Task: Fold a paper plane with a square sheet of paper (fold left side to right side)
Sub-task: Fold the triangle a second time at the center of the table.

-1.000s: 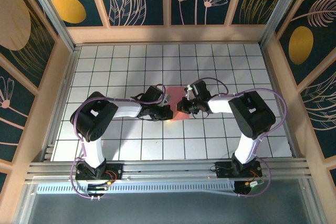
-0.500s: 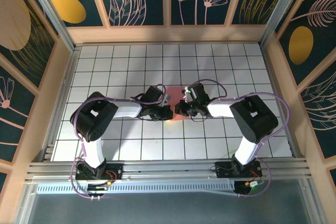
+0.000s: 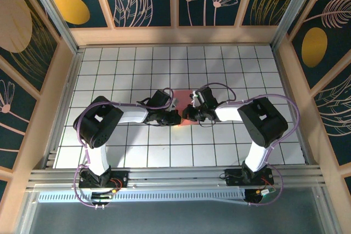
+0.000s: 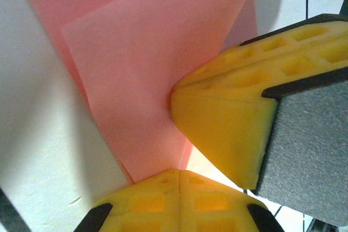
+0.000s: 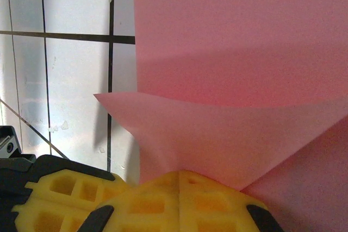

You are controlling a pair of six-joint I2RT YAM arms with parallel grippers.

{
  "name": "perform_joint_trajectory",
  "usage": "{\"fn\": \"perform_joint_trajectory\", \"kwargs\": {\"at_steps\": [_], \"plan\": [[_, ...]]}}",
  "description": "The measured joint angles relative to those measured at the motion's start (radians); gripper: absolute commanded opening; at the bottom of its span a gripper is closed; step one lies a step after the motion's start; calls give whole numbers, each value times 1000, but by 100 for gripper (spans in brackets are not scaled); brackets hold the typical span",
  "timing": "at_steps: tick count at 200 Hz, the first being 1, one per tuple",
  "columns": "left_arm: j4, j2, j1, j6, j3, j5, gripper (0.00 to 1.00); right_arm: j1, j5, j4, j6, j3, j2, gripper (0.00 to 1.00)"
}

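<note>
One square sheet of paper (image 3: 182,96), partly folded, lies mid-table on the white grid tiles (image 3: 230,69). Two grippers flank it. The right gripper (image 5: 179,176) is clamped on a raised flap. The left gripper (image 4: 178,175), jaws together, touches its pointed end.

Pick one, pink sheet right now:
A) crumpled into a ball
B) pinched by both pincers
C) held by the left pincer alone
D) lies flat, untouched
B: the left pincer and the right pincer are both shut, and in each wrist view the pink sheet runs into the seam between the yellow tips.
</note>
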Motion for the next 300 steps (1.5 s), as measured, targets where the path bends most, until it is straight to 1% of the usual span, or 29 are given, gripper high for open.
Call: {"fn": "perform_joint_trajectory", "kwargs": {"at_steps": [30,103,163,209,249,263,300], "plan": [[13,0,0,0,-6,0,0,-19,-8,-3,-14,1,0,0],[26,0,0,0,-11,0,0,-116,4,-38,-41,48,25,0],[50,2,-2,0,-11,-25,0,-161,-45,-50,-71,68,48,0],[51,3,-2,0,-11,-26,0,-212,-49,-49,-76,75,54,0],[53,3,-2,0,-11,-26,0,-237,-72,-58,-82,100,75,0],[53,3,-2,0,-11,-26,0,-252,-67,-58,-91,112,83,0],[53,3,-2,0,-11,-26,0,-312,-3,-66,-117,142,87,0]]}}
